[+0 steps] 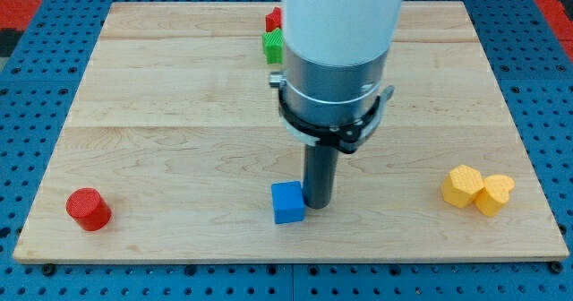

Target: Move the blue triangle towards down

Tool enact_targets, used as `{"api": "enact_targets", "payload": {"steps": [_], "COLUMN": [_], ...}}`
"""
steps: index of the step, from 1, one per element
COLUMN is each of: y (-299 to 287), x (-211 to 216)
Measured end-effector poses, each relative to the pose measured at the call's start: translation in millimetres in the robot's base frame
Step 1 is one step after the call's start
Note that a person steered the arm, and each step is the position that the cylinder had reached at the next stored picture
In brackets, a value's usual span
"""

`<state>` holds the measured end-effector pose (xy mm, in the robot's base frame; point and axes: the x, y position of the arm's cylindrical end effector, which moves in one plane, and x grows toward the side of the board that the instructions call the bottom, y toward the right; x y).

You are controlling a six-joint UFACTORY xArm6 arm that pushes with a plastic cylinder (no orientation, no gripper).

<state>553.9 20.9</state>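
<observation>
A small blue block point(287, 202) lies on the wooden board point(179, 113) near the view's bottom centre; it looks roughly square from here, so its shape is hard to tell. My tip point(318, 202) stands right beside it on its right side, touching or almost touching its edge. The arm's white and metal body hides the board above the tip.
A red cylinder point(88, 209) sits at the bottom left. Two yellow blocks point(477, 190) touch each other at the bottom right. A green block point(273, 46) and a red block point(274, 19) sit at the top centre, partly hidden by the arm.
</observation>
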Motion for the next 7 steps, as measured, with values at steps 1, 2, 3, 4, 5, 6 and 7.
{"api": "enact_targets", "payload": {"steps": [1,2,3,4,5,6,7], "y": [-8.2,-4.4,6.1,6.9,42.3,84.5,90.6], "x": [0.1,0.7,-20.3,-62.9,-111.1,-163.6,-217.5]}}
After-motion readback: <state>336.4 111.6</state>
